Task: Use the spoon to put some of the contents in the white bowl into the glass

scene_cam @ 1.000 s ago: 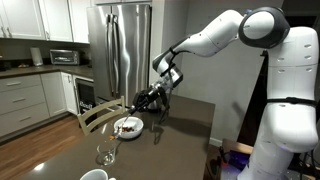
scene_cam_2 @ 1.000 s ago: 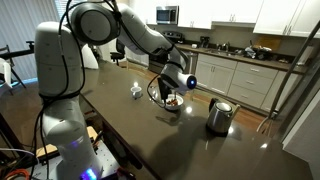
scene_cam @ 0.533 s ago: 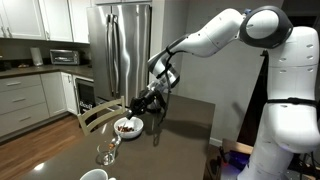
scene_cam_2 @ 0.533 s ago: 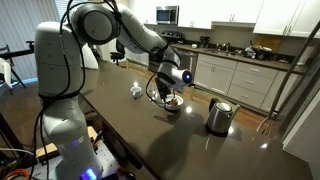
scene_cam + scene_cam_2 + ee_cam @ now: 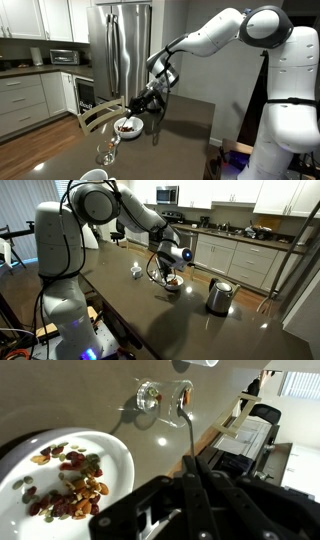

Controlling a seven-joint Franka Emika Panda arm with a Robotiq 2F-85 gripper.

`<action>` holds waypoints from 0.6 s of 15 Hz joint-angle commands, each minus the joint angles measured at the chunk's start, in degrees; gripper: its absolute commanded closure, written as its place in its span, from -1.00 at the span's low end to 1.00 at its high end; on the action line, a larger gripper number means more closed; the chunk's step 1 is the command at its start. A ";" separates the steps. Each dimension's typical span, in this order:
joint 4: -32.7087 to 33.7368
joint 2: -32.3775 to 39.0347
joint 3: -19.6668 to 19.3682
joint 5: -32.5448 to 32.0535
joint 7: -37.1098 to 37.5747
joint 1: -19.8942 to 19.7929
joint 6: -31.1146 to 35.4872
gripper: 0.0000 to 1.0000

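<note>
Gripper (image 5: 192, 488) fingers clamped on spoon (image 5: 188, 435) handle, just right of white bowl (image 5: 120, 448) holding contents (image 5: 68, 485), tip pointing toward glass (image 5: 149, 398).

Wrist view: bowl (image 5: 116, 450) on table (image 5: 60, 395) toward 9 o'clock, contents (image 5: 68, 485) heaped inside. Glass (image 5: 150, 398) at 1 o'clock of bowl, apart from it. Spoon (image 5: 187, 425) at 3 o'clock of bowl, handle between fingers of gripper (image 5: 192, 478), running toward 12, tip overlapping rim of glass at its 3 o'clock. Mug (image 5: 196, 363) past glass, at top edge.

In an exterior view: glass (image 5: 106, 154) at 7 o'clock of bowl (image 5: 132, 129), gripper (image 5: 148, 100) above bowl at 2 o'clock, chair (image 5: 100, 112) behind table edge at 10 o'clock.

In an exterior view: kettle (image 5: 219, 297) at 4 o'clock of bowl (image 5: 172, 286), mug (image 5: 137, 271) at 10 o'clock, all on table.
</note>
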 commanded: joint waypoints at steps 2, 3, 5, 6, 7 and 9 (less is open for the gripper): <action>2.51 1.66 0.30 -0.62 0.43 -0.39 1.58 0.91; 2.90 2.00 0.31 -0.63 0.44 -0.39 1.81 0.91; 3.71 2.75 0.31 -0.65 0.51 -0.43 2.18 0.91; 4.10 3.12 0.30 -0.64 0.51 -0.44 2.38 0.91; 4.48 3.42 0.30 -0.71 0.55 -0.42 2.64 0.91; 5.27 3.92 0.33 -0.78 0.48 -0.34 3.21 0.91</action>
